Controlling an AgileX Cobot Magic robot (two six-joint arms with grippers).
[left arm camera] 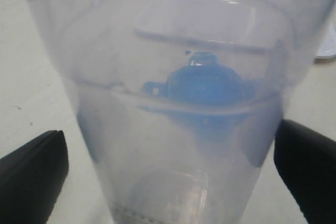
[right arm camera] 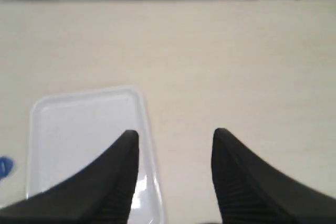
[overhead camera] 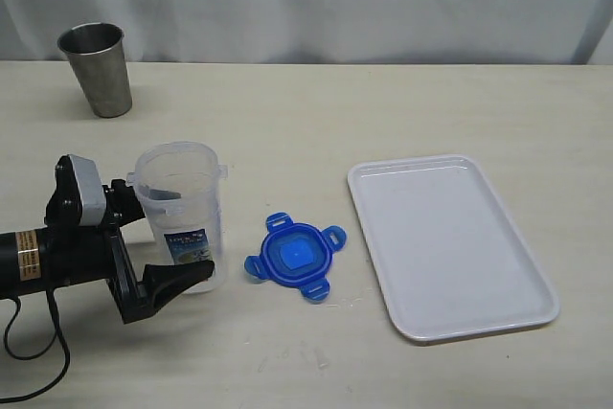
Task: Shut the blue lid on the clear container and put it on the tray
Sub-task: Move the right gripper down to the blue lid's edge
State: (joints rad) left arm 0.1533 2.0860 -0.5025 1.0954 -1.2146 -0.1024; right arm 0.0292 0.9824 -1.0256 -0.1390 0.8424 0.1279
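Observation:
The clear container (overhead camera: pixel 180 200) stands upright and uncovered on the table, its printed label facing the front. My left gripper (overhead camera: pixel 187 234) is open and straddles it, one black finger (overhead camera: pixel 177 280) in front and the other behind. In the left wrist view the container (left arm camera: pixel 173 145) fills the space between the fingers (left arm camera: pixel 31 179), with a strip of table showing beside one finger. The blue lid (overhead camera: pixel 295 256) lies flat on the table between container and tray, and shows through the clear wall (left arm camera: pixel 202 85). The white tray (overhead camera: pixel 445 241) lies on the right. My right gripper (right arm camera: pixel 176 135) is part open, high up and out of the exterior view.
A grey steel cup (overhead camera: pixel 96 69) stands at the back left, well behind the container. A white curtain closes off the far side of the table. A sliver of the blue lid (right arm camera: pixel 4 167) shows at the edge of the right wrist view.

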